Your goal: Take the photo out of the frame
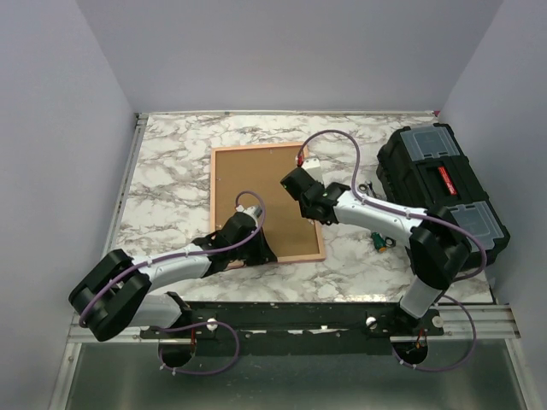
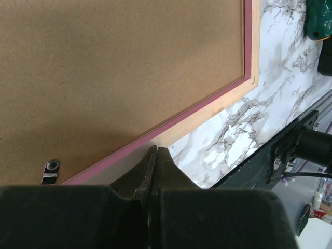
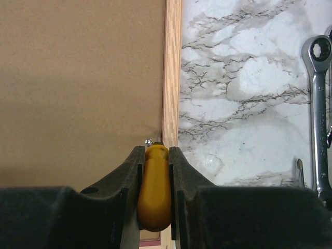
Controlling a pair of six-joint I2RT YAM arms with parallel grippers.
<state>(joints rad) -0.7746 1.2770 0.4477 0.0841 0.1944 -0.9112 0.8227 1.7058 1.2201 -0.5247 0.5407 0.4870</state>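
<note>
Scene: we look down on a marbled worktop (image 1: 171,171) with two robot arms reaching in from its near edge
Frame: the thin pink frame (image 1: 224,171) lies flat and face down near the middle of the worktop, and we see its brown backing board (image 1: 261,192) facing up
Photo: we cannot see it, since only the back of the frame shows
Left gripper: the left gripper (image 1: 261,254) is closed, its jaws pressed together with nothing visible between them
Left gripper and frame: in the left wrist view the fingertips (image 2: 165,155) sit at the outer side of the frame's near rail (image 2: 207,106), some way from its near right corner; we cannot tell whether they touch the rail
Metal tab: a small metal tab (image 2: 50,170) lies on the backing board just inside that near rail
Right gripper: the right gripper (image 1: 297,184) is clamped on a yellow-handled tool (image 3: 154,187)
Right gripper and frame: in the right wrist view the tool's end sits where the backing board meets the frame's right rail (image 3: 173,78), about midway along that side
Wrench: a steel wrench (image 3: 319,104) lies on the worktop to the right of the frame, well apart from it
Toolbox: a black toolbox (image 1: 440,192) stands at the right side of the worktop
Green object: a small green object (image 1: 379,242) lies on the worktop beside the right arm
</note>
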